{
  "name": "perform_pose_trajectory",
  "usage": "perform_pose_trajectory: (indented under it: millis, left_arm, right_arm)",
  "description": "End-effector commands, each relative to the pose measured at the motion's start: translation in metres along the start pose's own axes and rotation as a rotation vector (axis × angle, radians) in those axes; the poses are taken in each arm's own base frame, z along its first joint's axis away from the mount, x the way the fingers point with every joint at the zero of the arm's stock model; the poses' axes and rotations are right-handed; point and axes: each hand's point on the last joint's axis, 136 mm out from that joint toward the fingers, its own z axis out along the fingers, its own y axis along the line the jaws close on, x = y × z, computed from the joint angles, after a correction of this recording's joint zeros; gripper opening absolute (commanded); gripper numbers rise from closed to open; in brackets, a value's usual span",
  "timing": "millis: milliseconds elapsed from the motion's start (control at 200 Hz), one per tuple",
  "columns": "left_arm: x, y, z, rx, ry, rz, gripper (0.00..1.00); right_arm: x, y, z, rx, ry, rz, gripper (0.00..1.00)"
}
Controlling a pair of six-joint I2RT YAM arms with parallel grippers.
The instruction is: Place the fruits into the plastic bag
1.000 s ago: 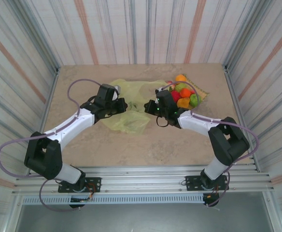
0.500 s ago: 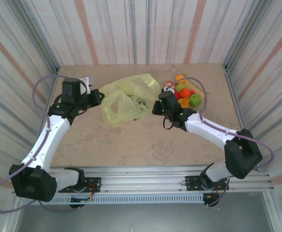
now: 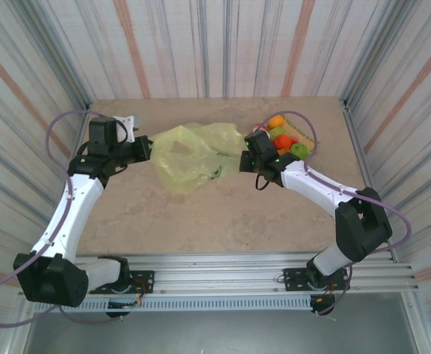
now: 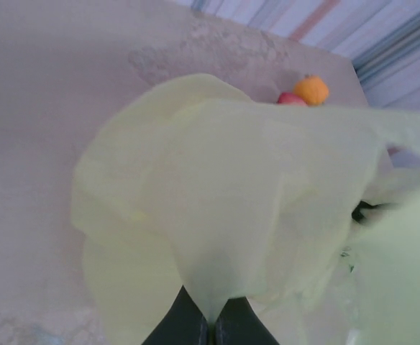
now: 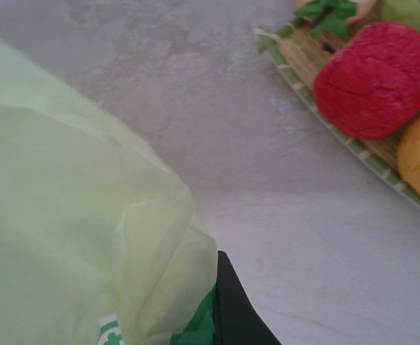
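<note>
we judge the task to be at its opening stage, with nothing packed. the fruits (image 3: 280,137) sit in a tight heap on the woven mat (image 3: 304,134) at the far right of the surface (image 3: 201,221). orange, red and green ones touch one another, and we make out none inside the plastic bag (image 3: 190,151). the bag is stretched between the two arms, at least partly raised off the surface, just left of the heap. its right edge is near the mat but apart from it. what looks done is the readying of the bag, gripped at two sides so a mouth can be spread. what is left is every fruit, and we expect one arm must let go of the film to fetch them.

the left claw (image 4: 211,325) has its tips pressed together with a fold of the yellow-green film pinched between them, the bag billowing up and away. the right claw (image 3: 242,160) is clamped on the bag's opposite edge. in its wrist view a dark finger (image 5: 233,310) lies against bunched film with a green print, and a red fruit (image 5: 375,79) rests on the mat just beyond. neither claw touches a fruit.
</note>
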Motion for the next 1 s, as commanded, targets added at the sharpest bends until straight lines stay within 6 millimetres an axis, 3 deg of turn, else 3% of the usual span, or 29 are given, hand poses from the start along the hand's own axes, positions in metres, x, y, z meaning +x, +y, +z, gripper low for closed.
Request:
perform_pose_trajectory:
  millis: [0, 115, 235, 306, 521, 721, 832, 992]
  left_arm:
    - [-0.022, -0.025, -0.013, -0.03, -0.062, 0.202, 0.0]
    - [-0.013, -0.025, 0.001, -0.163, 0.007, 0.388, 0.0]
    - [-0.005, -0.05, 0.018, -0.037, 0.016, 0.386, 0.0]
    - [-0.002, -0.057, 0.025, 0.01, 0.025, 0.36, 0.0]
    - [0.001, -0.05, 0.035, 0.005, 0.015, 0.284, 0.0]
    - [0.014, -0.045, 0.047, 0.004, 0.054, 0.14, 0.0]
    - [0.019, -0.044, 0.051, 0.007, 0.063, 0.08, 0.0]
    - [0.024, -0.052, 0.056, 0.058, 0.078, 0.047, 0.0]
  right_arm:
    - [-0.003, 0.009, -0.011, -0.036, 0.043, -0.057, 0.03]
    - [-0.007, 0.034, -0.018, -0.132, 0.058, -0.073, 0.04]
    - [-0.005, 0.076, -0.023, -0.363, 0.079, -0.032, 0.09]
    - [-0.003, 0.087, -0.022, -0.42, 0.099, -0.007, 0.16]
    - [0.004, 0.069, -0.015, -0.357, 0.157, -0.033, 0.41]
    - [0.018, 0.037, -0.034, -0.23, 0.203, -0.153, 0.66]
    - [0.025, 0.027, -0.053, -0.235, 0.198, -0.209, 0.68]
    - [0.042, 0.052, -0.076, -0.457, 0.178, -0.235, 0.61]
